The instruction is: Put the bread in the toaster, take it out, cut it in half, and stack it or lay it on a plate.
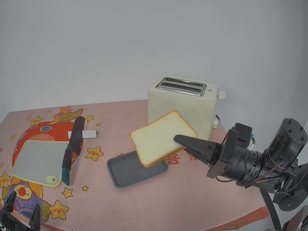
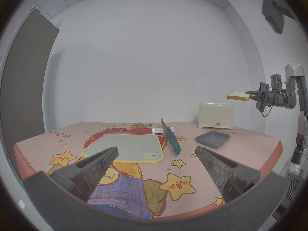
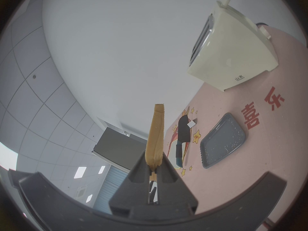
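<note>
White crumb inside a thin tan crust makes up the bread (image 1: pixel 162 138): a light, soft, square slice that dents and tears under pressure. The right gripper (image 1: pixel 175 138) is clamped on it at one crust edge, so the slice hangs out from the fingers unsupported, tilted and clear of the table. It is on the near side of the toaster (image 1: pixel 183 108); it appears to hang over the dark grey tray (image 1: pixel 122 172), though you cannot confirm that from the views. In the right wrist view the slice sits edge-on between the closed fingers and looks slightly pinched at the grip. Hold it by the crust, which is firmer than the crumb, and keep the grip force low. Expect the free end to sag or flap under quick motion. The toaster is a smooth, cream, hard-shelled box with two metal-rimmed slots on top. The tray is shallow, rigid and speckled. The left gripper (image 2: pixel 156 149) hangs at the near left with its fingers apart and nothing between them. Beyond it lie the flat grey cutting board (image 2: pixel 125 146) with a yellow rim and the knife (image 2: pixel 171 138), dark blade, teal handle.
</note>
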`<state>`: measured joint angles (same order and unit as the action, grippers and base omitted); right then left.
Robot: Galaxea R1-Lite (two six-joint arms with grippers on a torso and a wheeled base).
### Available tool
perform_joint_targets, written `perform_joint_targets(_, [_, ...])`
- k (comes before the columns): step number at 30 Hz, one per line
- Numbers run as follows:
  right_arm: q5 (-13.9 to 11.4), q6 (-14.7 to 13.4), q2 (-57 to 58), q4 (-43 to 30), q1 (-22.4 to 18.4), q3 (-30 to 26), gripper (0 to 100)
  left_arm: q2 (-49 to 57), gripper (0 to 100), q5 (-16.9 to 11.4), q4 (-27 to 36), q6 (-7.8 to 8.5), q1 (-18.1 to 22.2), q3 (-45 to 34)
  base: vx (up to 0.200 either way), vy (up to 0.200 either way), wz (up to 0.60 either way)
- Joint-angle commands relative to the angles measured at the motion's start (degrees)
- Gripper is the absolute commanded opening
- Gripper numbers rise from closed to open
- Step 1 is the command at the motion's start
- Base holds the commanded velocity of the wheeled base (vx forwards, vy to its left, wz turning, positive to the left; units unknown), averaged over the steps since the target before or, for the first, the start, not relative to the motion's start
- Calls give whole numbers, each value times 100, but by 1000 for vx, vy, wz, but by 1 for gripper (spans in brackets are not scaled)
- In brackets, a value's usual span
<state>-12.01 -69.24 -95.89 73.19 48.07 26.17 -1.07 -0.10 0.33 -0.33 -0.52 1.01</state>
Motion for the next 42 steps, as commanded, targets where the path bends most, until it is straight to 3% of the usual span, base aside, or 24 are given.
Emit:
perform_joint_targets(1, [5, 324, 35, 28, 18, -42, 0, -7, 100, 1, 2, -2, 0, -84, 0, 0, 0])
perform_joint_targets(4, [5, 412, 71, 46, 54, -95, 0, -7, 100, 1, 2, -2, 0, -84, 0, 0, 0])
perform_joint_targets(10, [5, 948, 185, 55, 62, -192, 0, -7, 100, 1, 2, -2, 0, -84, 0, 0, 0])
perform_joint_targets(17, [-3, 1211, 211, 55, 62, -200, 0, -7, 100, 1, 2, -2, 0, -84, 0, 0, 0])
perform_joint_targets(22, [-12, 1791, 202, 55, 62, -279, 0, -7, 100, 1, 2, -2, 0, -92, 0, 0, 0])
perform_joint_targets(23, [-12, 2205, 176, 64, 54, -359, 0, -7, 100, 1, 2, -2, 0, -84, 0, 0, 0])
perform_joint_targets(24, [-12, 2345, 185, 64, 54, -394, 0, -7, 100, 1, 2, -2, 0, -84, 0, 0, 0])
perform_joint_targets(30, [-12, 3039, 246, 283, 45, -561, 0, -7, 100, 1, 2, -2, 0, -84, 0, 0, 0])
perform_joint_targets(35, [-30, 3382, 246, 775, 54, -868, 0, -7, 100, 1, 2, -2, 0, -84, 0, 0, 0])
perform_joint_targets(39, [-38, 3532, 220, 802, 45, -886, 0, -7, 100, 1, 2, -2, 0, -84, 0, 0, 0])
perform_joint_targets(42, [-56, 3804, 211, 793, -8, -930, 0, -7, 100, 1, 2, -2, 0, -84, 0, 0, 0])
